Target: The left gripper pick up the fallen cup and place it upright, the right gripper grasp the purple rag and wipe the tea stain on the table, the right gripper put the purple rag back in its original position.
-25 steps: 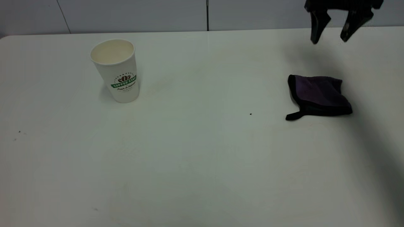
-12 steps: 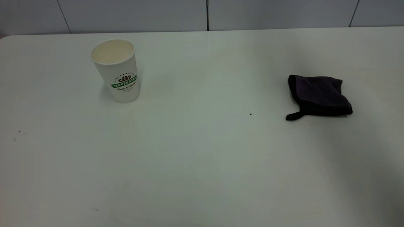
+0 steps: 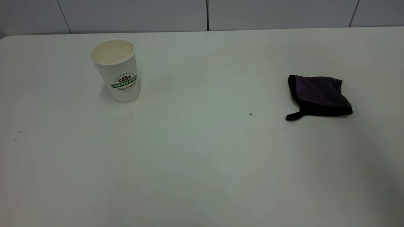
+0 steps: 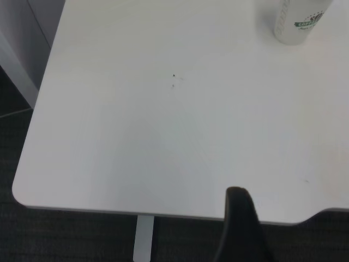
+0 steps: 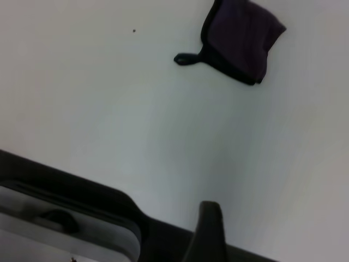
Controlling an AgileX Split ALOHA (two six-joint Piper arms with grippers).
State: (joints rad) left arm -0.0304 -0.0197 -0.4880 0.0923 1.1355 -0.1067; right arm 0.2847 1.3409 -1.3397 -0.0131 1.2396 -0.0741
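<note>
The cup [image 3: 116,70] stands upright at the table's [image 3: 202,157] back left, logo facing the camera; its lower part shows in the left wrist view [image 4: 297,24]. The purple rag [image 3: 319,95] lies crumpled at the right, loop tab to the front left, and shows in the right wrist view [image 5: 240,38]. No amber tea stain shows, only a faint yellowish smear [image 3: 159,86] beside the cup. Neither gripper is in the exterior view. My left gripper [image 4: 270,229] hangs over the table's left front edge, with one finger [image 4: 238,221] showing. My right gripper [image 5: 245,232] is drawn back from the rag, with one finger [image 5: 209,232] showing.
A tiny black speck [image 3: 250,114] lies mid-table and a few small specks [image 3: 19,132] at the left. A grey wall runs behind the table. A dark base and grey housing [image 5: 65,218] sit at the table's edge in the right wrist view.
My right gripper, open above the rag's far side a second ago, has left the exterior view and its shadow has drawn off. The cup and the rag have not moved.
</note>
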